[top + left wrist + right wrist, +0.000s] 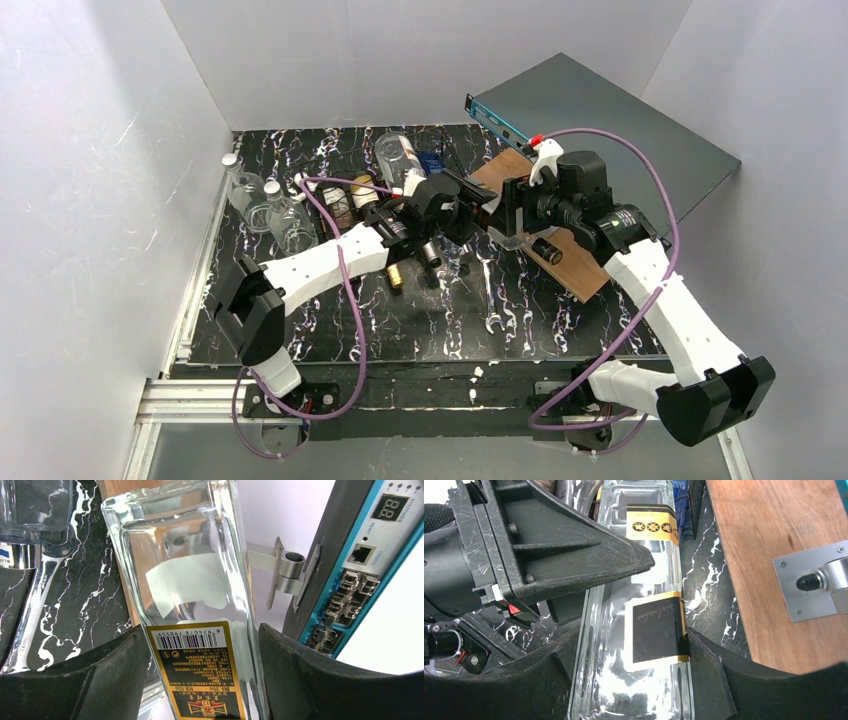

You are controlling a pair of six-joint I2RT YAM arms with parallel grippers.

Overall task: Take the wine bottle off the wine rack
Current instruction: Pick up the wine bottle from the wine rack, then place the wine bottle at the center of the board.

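The wine bottle [634,595] is clear square glass with black and gold labels. It lies level between my two arms, over the marbled table just left of the wooden board. My left gripper [202,635] is shut on it at the barcode label, both pads against the glass. My right gripper [631,640] is shut on its other end, at the black label. From above, the left gripper [462,205] and right gripper [497,212] face each other with the wine bottle [478,207] mostly hidden between them. Thin black wires of the wine rack [696,505] show beyond the bottle.
More bottles [398,155] lie behind the left arm, and clear jars [265,210] stand at the left. A wooden board [575,265] with a metal bracket [814,585] lies to the right. A grey box with a teal edge [600,120] fills the back right. A wrench [492,305] lies near the front.
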